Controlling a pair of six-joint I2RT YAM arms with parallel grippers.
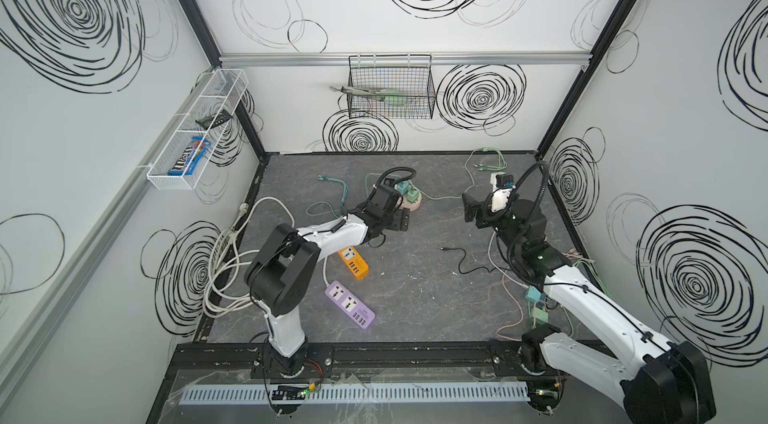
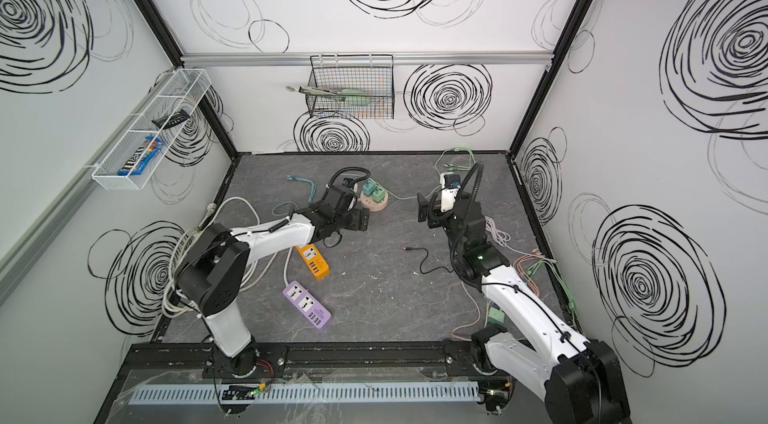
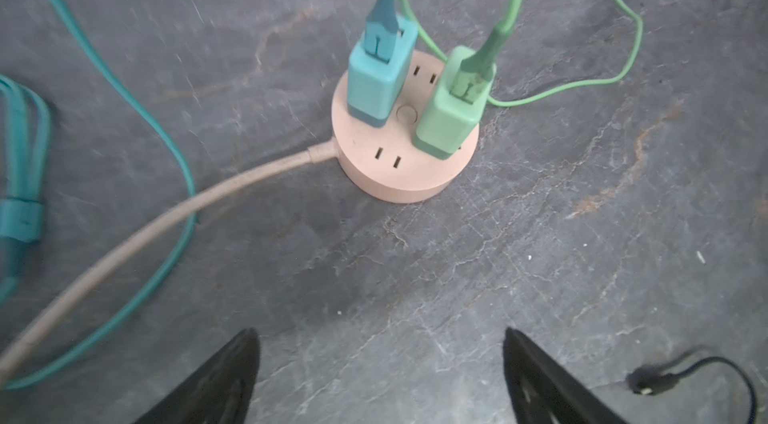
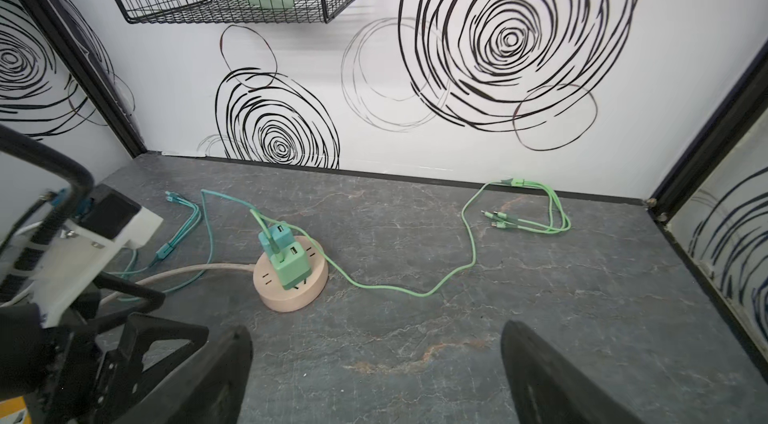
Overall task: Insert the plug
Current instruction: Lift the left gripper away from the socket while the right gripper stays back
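Just ahead of the spread, empty left fingers [image 3: 216,380], the teal plug [image 3: 380,81] and green plug [image 3: 451,114] stand side by side on the round pink socket [image 3: 395,181] on the desk [image 3: 540,276], while the right fingers [image 4: 552,380] likewise gape empty, farther back.

Left tool [image 3: 379,334] and right tool [image 4: 376,328] both gape wide, apparently empty — left pitched downward, right more level.

Three strips are lying on the counter [image 1: 419,289]: pink strip [image 1: 409,208], orange strip [image 1: 354,263], purple strip [image 1: 350,304]. Two are standing plugged in: teal plug [image 3: 376,81], green plug [image 3: 449,118].
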